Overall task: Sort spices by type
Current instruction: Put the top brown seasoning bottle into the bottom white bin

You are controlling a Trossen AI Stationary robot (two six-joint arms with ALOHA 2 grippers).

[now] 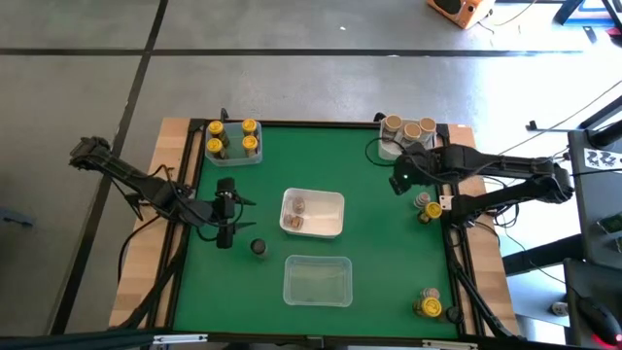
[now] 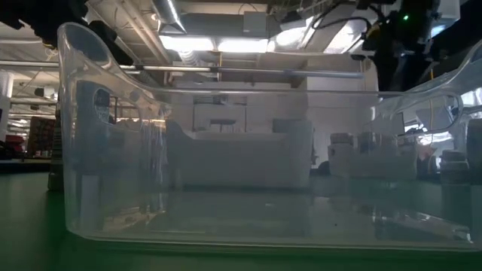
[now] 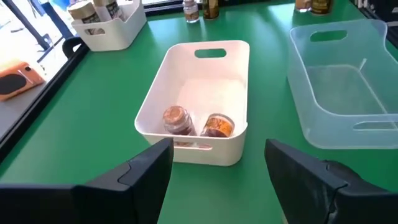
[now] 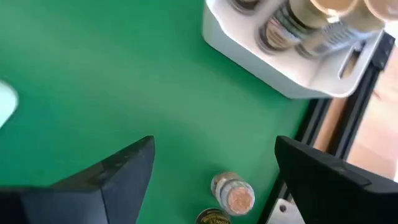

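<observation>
Spice jars stand grouped on the green table. Yellow-lidded ones fill a clear bin (image 1: 233,142) at the far left, tan-lidded ones a white bin (image 1: 408,130) at the far right. Two brown-topped jars (image 3: 176,119) (image 3: 217,126) are in the white centre bin (image 1: 312,213). A dark-lidded jar (image 1: 259,248) stands alone on the mat. My left gripper (image 1: 243,212) hovers open, left of the centre bin, pointing at it (image 3: 217,152). My right gripper (image 1: 397,183) hangs open above the mat near the far-right bin, above two loose jars (image 4: 233,194) at the right edge.
An empty clear bin (image 1: 317,280) sits near the front centre and fills the low view (image 2: 241,150). Two more jars (image 1: 428,306) stand at the near right corner. Loose jars (image 1: 426,206) stand by the right edge, under the right arm.
</observation>
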